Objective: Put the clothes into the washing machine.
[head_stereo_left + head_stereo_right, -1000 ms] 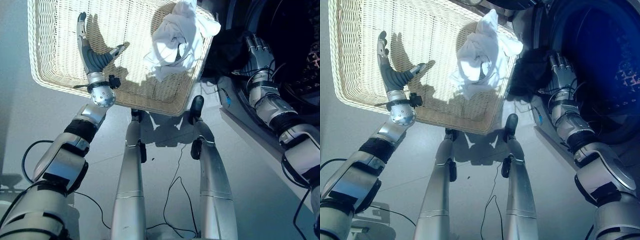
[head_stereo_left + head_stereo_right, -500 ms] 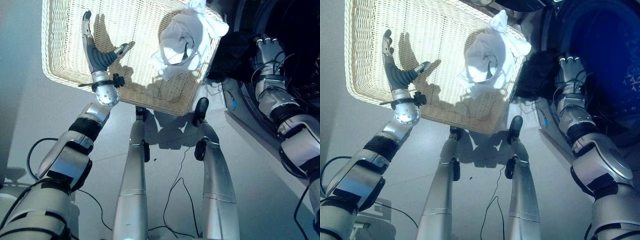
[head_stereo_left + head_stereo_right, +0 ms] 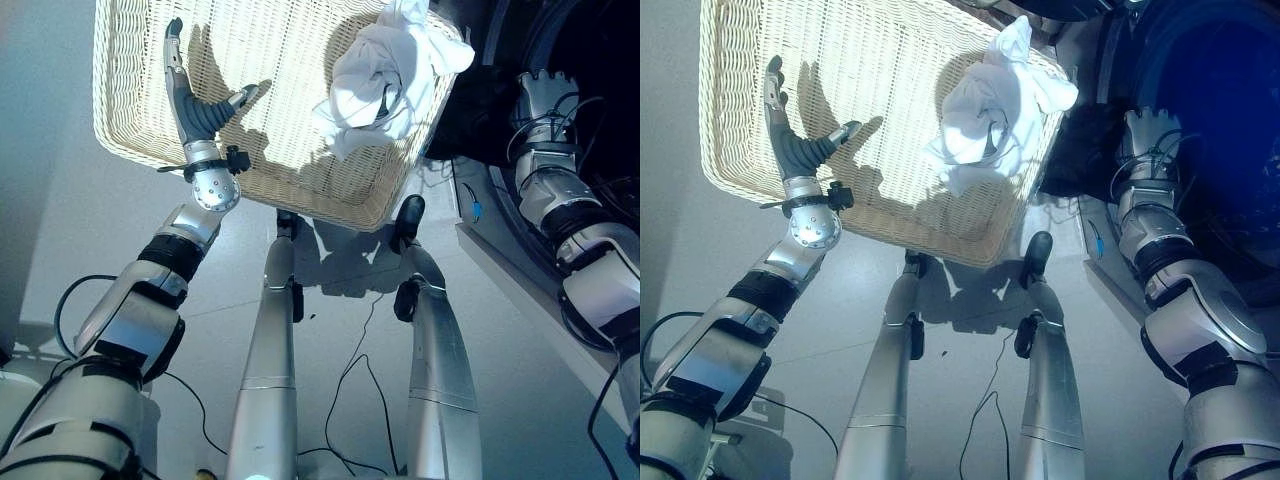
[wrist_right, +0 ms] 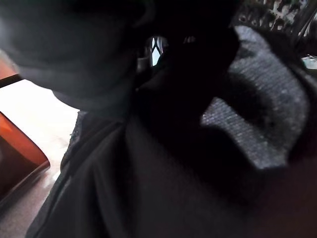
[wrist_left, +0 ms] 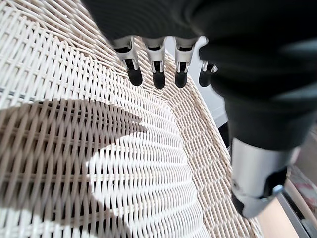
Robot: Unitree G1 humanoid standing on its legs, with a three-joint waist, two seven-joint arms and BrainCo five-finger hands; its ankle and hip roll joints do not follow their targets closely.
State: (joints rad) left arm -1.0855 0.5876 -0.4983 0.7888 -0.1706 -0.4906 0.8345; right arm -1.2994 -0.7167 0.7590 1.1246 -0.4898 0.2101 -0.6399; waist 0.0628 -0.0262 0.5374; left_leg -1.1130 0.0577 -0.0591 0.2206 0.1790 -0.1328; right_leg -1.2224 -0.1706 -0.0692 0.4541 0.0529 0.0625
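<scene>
A bundle of white clothes [image 3: 385,75] lies in the right end of a pale wicker basket [image 3: 330,205] on the floor. My left hand [image 3: 195,115] hovers open over the basket's left part, its straight fingers [image 5: 156,74] above the bare weave [image 5: 99,173], holding nothing. A dark garment [image 3: 475,110] hangs at the mouth of the washing machine [image 3: 1220,130], just right of the basket. My right hand [image 3: 540,100] is pushed into this dark garment [image 4: 247,124], which covers the hand in the right wrist view.
The machine's round dark opening stands at the right, with its front edge [image 3: 520,290] running along the floor below my right arm. Grey floor [image 3: 60,230] stretches left of and below the basket.
The camera has shifted, so the whole scene sits further right. My right hand has edged slightly towards the machine's opening with the dark garment. The left hand stays over the basket.
</scene>
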